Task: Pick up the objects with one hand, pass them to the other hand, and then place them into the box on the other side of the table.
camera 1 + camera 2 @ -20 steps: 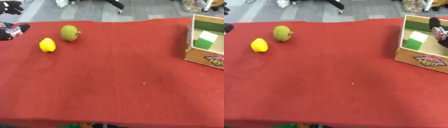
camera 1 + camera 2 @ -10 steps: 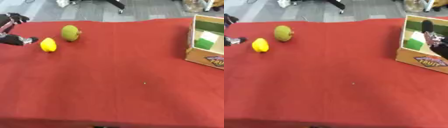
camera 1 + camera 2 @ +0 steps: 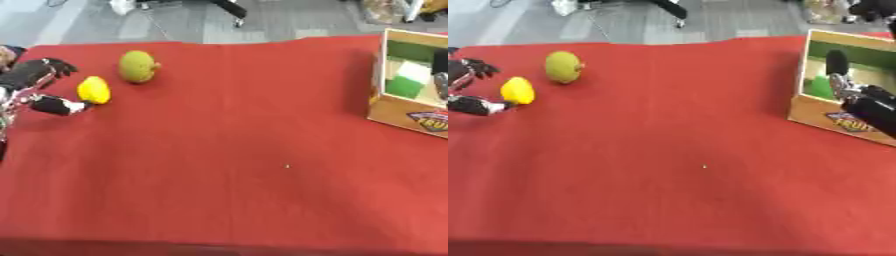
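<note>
Though cut off at the edge, the left hand [image 3: 37,87] shows spread, open fingers, thumb tip touching the yellow fruit [image 3: 94,90]. Nearby sits a green fruit [image 3: 137,66]. Beside the box [image 3: 837,112], the right hand [image 3: 866,102] is blurred, but a rounded black finger can be made out.

The left hand [image 3: 35,85] is mostly black, with slim segmented fingers and a thumb that has a pale, whitish band just before its black tip. Silver metal shows at its wrist, and small flecks of red and white sit among the parts near the picture's edge. The right hand [image 3: 868,102] is likewise black, a blocky dark body with silver-grey metal pieces at the finger bases and one rounded black finger [image 3: 836,62]. Finer details such as screws or markings are too blurred to make out.
</note>
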